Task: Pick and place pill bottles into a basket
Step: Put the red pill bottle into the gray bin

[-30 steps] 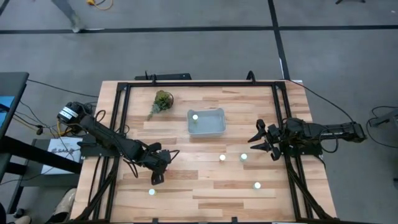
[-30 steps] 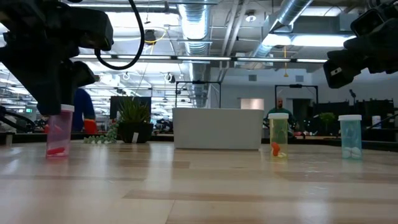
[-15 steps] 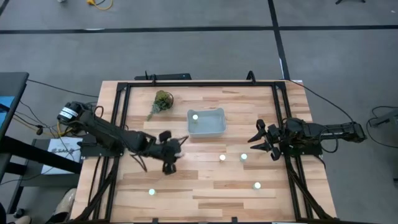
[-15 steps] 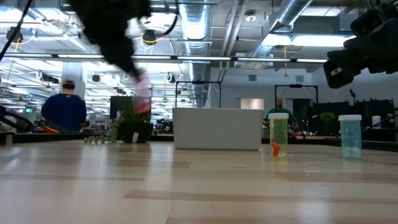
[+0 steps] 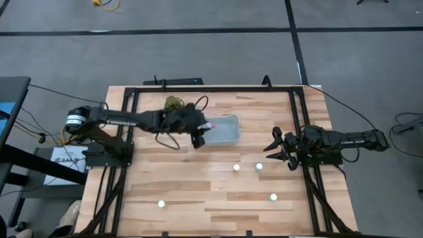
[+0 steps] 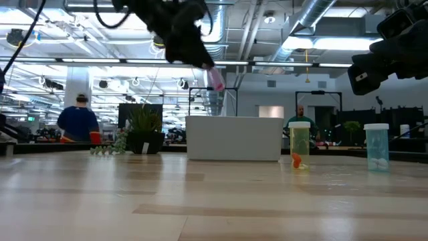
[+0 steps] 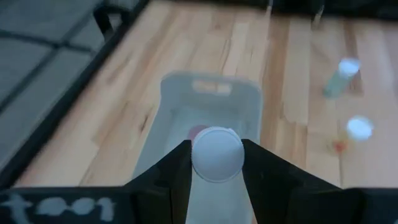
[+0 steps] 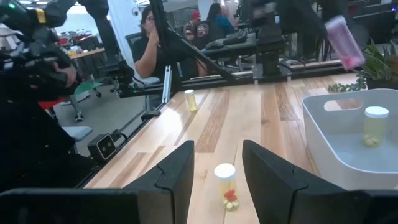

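Observation:
My left gripper (image 5: pixel 200 134) is shut on a pink-tinted pill bottle (image 5: pixel 208 125) over the left part of the pale blue-grey basket (image 5: pixel 225 131). The low view shows the bottle (image 6: pixel 215 79) high above the basket (image 6: pixel 234 138). One white-capped bottle (image 8: pixel 375 124) stands in the basket. Two bottles (image 5: pixel 236 167) (image 5: pixel 259 166) stand upright on the table near the basket, and two more stand nearer the front edge (image 5: pixel 273 196) (image 5: pixel 160 203). My right gripper (image 5: pixel 277 149) is open and empty at the table's right side. My left gripper pinches the pink bottle between its two fingers at the white-cap end (image 7: pixel 217 154), the cap facing back along the fingers. The fingers come slanting down from the table's left. The bottle (image 6: pixel 215 79) is lifted clear and tilted, its base sticking out below the fingers over the basket.
A green leafy sprig (image 5: pixel 172 108) lies left of the basket. A black metal frame (image 5: pixel 132 106) runs round the table's edges. People and desks show in the room beyond the table (image 8: pixel 149 43).
My left gripper has risen from the near left part of the table with the pink bottle and swung toward the far right, ending over the basket. The bottle has gone from upright near the table top to lifted high and tilted.

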Motion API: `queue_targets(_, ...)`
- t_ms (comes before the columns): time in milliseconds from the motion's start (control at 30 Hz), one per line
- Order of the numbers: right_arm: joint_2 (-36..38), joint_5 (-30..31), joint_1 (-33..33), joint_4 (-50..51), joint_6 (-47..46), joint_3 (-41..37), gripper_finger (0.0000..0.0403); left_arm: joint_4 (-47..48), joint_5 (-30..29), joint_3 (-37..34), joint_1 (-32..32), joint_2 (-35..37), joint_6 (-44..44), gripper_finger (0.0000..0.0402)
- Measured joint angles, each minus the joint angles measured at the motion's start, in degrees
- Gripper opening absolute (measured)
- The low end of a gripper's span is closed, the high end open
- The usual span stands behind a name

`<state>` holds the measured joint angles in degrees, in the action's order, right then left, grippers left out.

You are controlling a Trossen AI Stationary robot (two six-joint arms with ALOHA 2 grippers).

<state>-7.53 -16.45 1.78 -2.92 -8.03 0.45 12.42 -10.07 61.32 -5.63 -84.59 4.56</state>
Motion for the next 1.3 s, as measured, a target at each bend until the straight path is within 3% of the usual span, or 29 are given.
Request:
queue_targets(167, -0.11, 0.01, -0.02, 0.0, 0.01, 0.0, 0.0129, -0.8, 6.57, 1.79, -3.36, -7.57, -0.49, 0.0118)
queue_targets(333, -0.28, 0.02, 0.0, 0.0, 0.02, 0.0, 0.0129, 0.51, 7.37, 8.3, -4.2, -15.48, -2.67, 0.0118)
queue_targets(833, -0.28, 0.02, 0.0, 0.0, 0.02, 0.0, 0.0129, 25.27, 7.59, 33.39, -7.82, -32.83, -8.32, 0.0118)
queue_targets(1300, -0.33, 0.02, 0.0, 0.0, 0.0, 0.0, 0.0129, 27.14, 9.73, 34.95, -8.65, -34.62, -10.54, 0.0118)
